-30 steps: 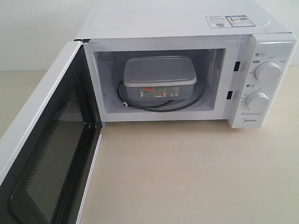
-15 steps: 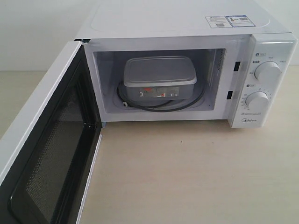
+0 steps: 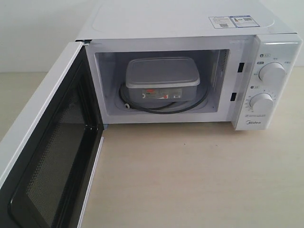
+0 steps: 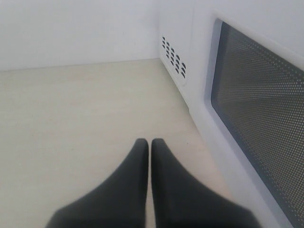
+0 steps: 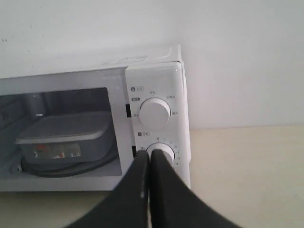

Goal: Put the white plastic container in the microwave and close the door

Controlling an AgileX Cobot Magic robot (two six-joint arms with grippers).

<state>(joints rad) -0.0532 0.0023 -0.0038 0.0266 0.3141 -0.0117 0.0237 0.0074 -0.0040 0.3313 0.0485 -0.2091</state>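
The white plastic container (image 3: pixel 162 78) sits on the glass turntable (image 3: pixel 194 105) inside the white microwave (image 3: pixel 180 21), its red-marked label facing out; the right wrist view shows the container (image 5: pixel 64 137) too. The door (image 3: pixel 45 161) hangs wide open at the left, its dark mesh window (image 4: pixel 259 114) close beside my left gripper (image 4: pixel 149 142), which is shut and empty just outside the door's outer face. My right gripper (image 5: pixel 149 154) is shut and empty in front of the microwave's control panel, off to the right. Neither gripper appears in the exterior view.
Two round white dials (image 3: pixel 271 72) sit on the microwave's right panel. A sticker (image 3: pixel 231 21) lies on top. The light wooden tabletop (image 3: pixel 199 175) stretches in front of the microwave, and a white wall (image 4: pixel 76 28) stands behind.
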